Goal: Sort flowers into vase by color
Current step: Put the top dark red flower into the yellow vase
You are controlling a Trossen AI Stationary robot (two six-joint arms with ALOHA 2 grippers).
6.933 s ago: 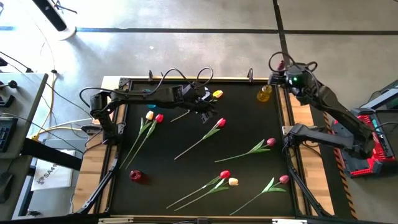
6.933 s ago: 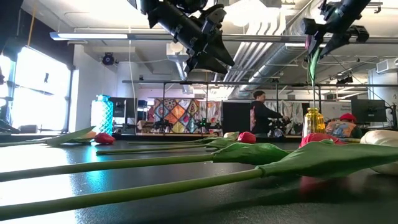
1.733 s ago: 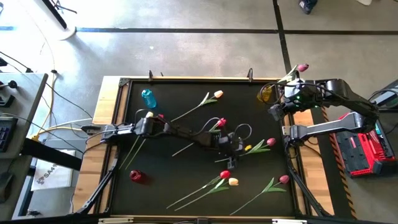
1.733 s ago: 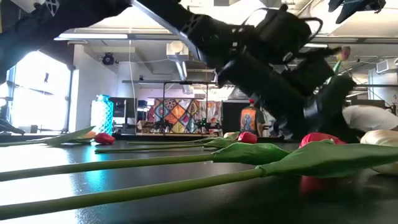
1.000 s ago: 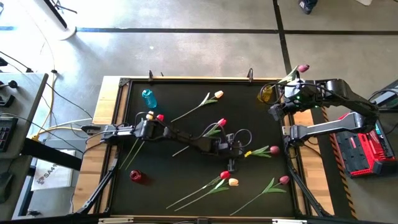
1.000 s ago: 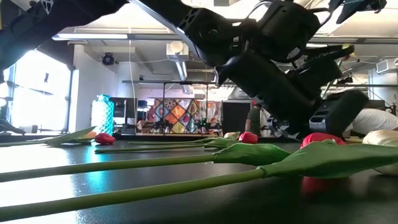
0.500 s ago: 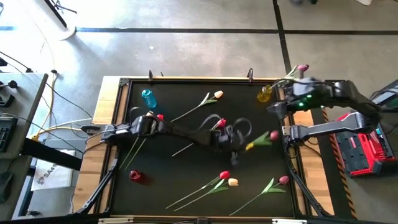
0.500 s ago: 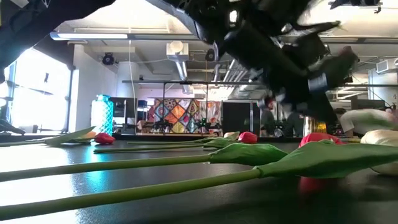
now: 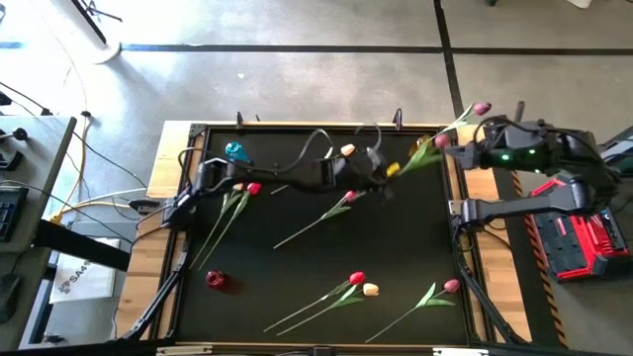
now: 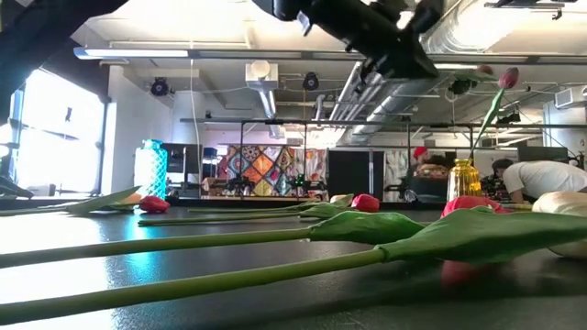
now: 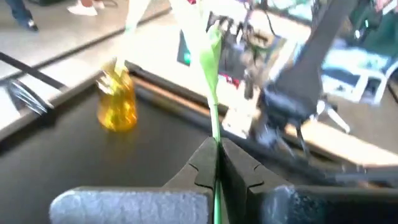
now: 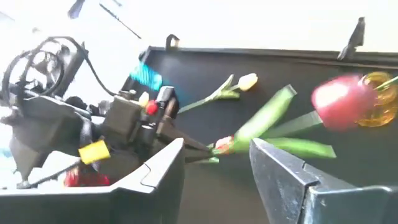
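My left gripper point(image 9: 392, 169) is up over the table's far right part, shut on a pink-red tulip point(image 12: 341, 99). The tulip's head point(image 9: 440, 141) is next to the yellow vase point(image 11: 118, 99). A pink tulip point(image 9: 481, 108) stands in that vase by its stem. My right gripper point(image 12: 217, 177) is open and holds nothing. It is at the right edge, pointing at the left gripper. Other flowers lie flat on the mat: a cream one point(image 9: 345, 150), a red one point(image 9: 352, 195), a red and cream pair point(image 9: 363, 284), and a pink one point(image 9: 452, 285). My left gripper pinches the tulip's green stem point(image 11: 215, 134) between its two fingertips, below the leaves. The fingers point(image 12: 194, 148) reach in about level from the table's left. The stem runs on past them toward the yellow vase. The flower is lifted clear of the mat, its head farthest from the gripper.
A blue vase point(image 9: 233, 150) stands at the far left and a red one point(image 9: 216, 280) at the near left. A red and a cream tulip point(image 9: 244, 187) lie by the left arm's base. A person point(image 10: 541, 179) bends over in the room beyond.
My left gripper has taken the pink-red tulip up off the mat's right middle. It has carried the tulip toward the far edge, up to the yellow vase. My right gripper has drawn back a little toward the right edge.
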